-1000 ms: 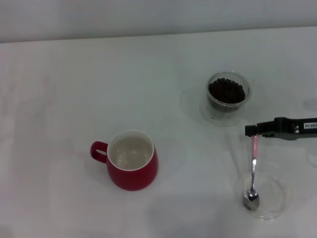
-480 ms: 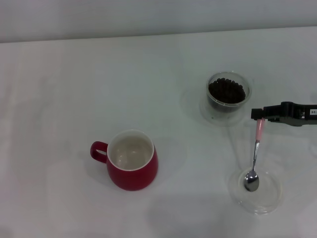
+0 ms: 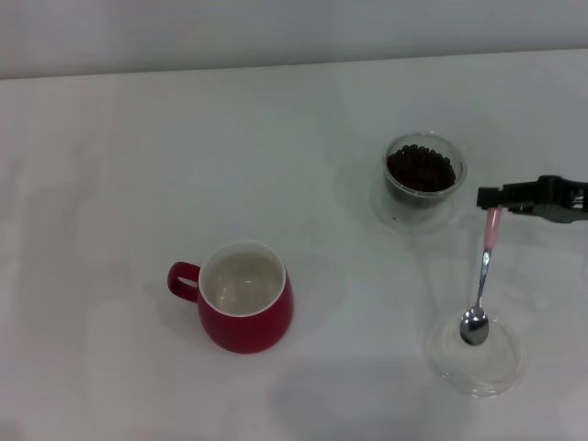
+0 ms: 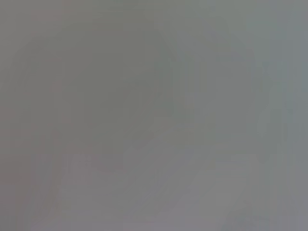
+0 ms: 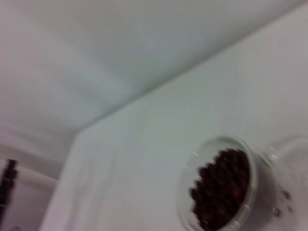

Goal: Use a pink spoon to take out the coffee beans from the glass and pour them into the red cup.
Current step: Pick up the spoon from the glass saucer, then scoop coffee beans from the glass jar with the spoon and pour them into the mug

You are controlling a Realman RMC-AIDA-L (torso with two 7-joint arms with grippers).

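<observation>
My right gripper [image 3: 490,197] is shut on the pale pink handle of the pink spoon [image 3: 483,271], which hangs down with its metal bowl just above a shallow clear dish [image 3: 501,367]. The glass [image 3: 457,172] with the coffee beans [image 3: 420,169] stands a little to the left of the gripper; both also show in the right wrist view, the glass [image 5: 185,187] and the coffee beans [image 5: 222,187]. The red cup [image 3: 262,322] stands at the centre left, handle to the left, white inside empty. My left gripper is out of view.
The white table [image 3: 138,165] carries only the cup, the glass and the dish. A pale wall [image 3: 276,28] runs along the table's far edge. The left wrist view shows only a grey blur.
My right gripper has risen and moved right and farther back with the spoon. The spoon's bowl has lifted off the dish.
</observation>
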